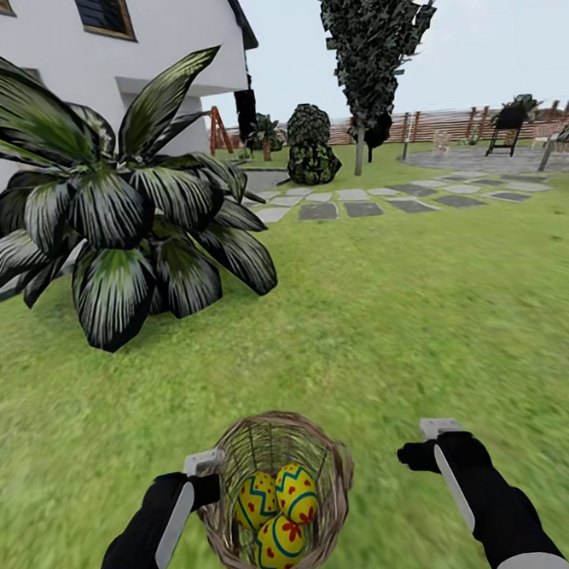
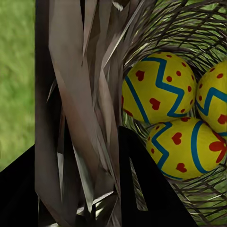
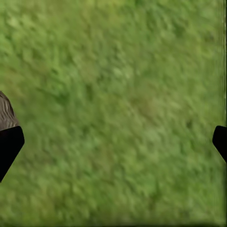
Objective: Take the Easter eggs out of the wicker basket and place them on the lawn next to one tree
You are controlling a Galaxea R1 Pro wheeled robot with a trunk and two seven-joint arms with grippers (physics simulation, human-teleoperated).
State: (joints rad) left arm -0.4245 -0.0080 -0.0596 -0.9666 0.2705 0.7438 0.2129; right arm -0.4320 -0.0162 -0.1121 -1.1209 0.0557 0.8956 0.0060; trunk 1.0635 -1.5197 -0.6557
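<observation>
While all three Easter eggs (image 1: 277,512) sit packed together inside the wicker basket (image 1: 335,486), touching one another, I read the job as barely begun: none is out yet. Basket appears lifted clear of the lawn (image 1: 406,309), carried low in front of me. Left wrist view: the woven wall (image 2: 85,118) runs right between the dark fingers, eggs (image 2: 158,87) just beyond it, so my left pincer (image 1: 206,479) is clamped on the basket's rim. Right pincer (image 1: 430,448) hangs apart from the basket over bare grass, jaws spread wide, holding nothing.

Step in hand, as I judge it: hauling the whole load toward a tree. Ahead I see only a broad-leaved palm (image 1: 117,221), a dark cypress-like tree (image 1: 377,46), stepping stones (image 1: 364,208); no thick pale trunk in sight.

Next move calls for turning or driving until such a trunk shows, keeping the basket level, then lifting eggs out one by one with the free right pincer.
</observation>
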